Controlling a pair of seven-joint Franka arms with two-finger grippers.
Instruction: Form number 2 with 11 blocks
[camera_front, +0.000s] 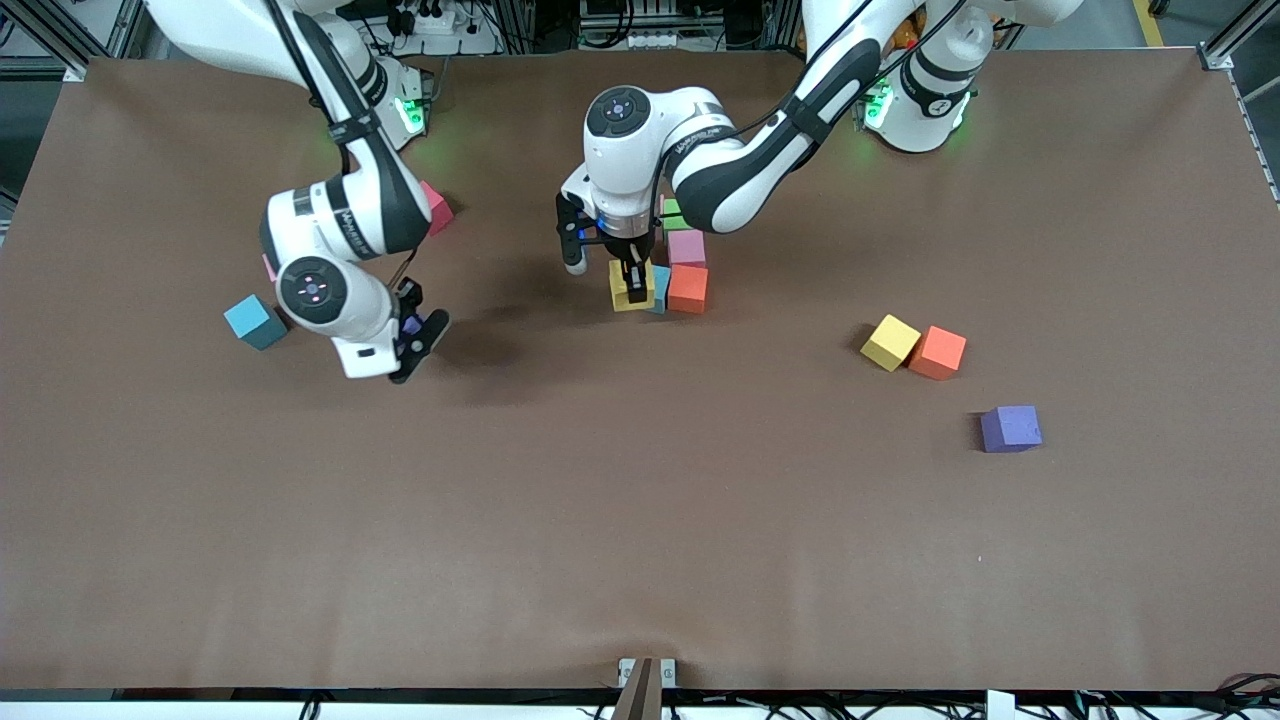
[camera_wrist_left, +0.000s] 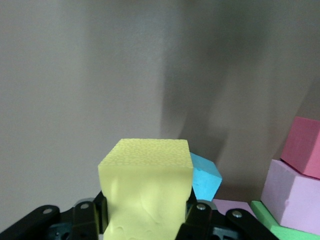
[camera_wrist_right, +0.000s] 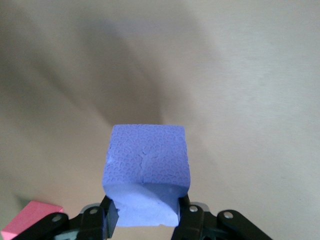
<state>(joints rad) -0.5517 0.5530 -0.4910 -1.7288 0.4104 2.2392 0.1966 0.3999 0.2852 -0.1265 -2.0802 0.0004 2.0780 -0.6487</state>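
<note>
Two arms are busy at once here, so we'll go big to small. On the table (camera_front: 640, 560) we've got the start of the 2 (camera_front: 672, 268) near the middle: green block (camera_front: 672, 213), pink block (camera_front: 686, 247) and orange block (camera_front: 688, 288) run in a column toward the front camera, with a light blue block (camera_front: 660, 288) touching the orange one. We figure that column is the digit's long axis and the blue and yellow ones start a row crossing it.

Our left gripper (camera_front: 632, 280) is clamped on a yellow block (camera_wrist_left: 147, 192), right beside the blue one and well above the table, probably to extend that row. It's not actually touching down yet.

Our right gripper (camera_front: 415, 340) is pinching a purple block (camera_wrist_right: 146, 175) over bare table toward the right arm's end, presumably queued up.

Spares: another blue block (camera_front: 256, 321), a red block (camera_front: 436, 207), then yellow (camera_front: 890, 342), orange (camera_front: 938, 352) and purple (camera_front: 1010, 428) toward the left arm's end.
</note>
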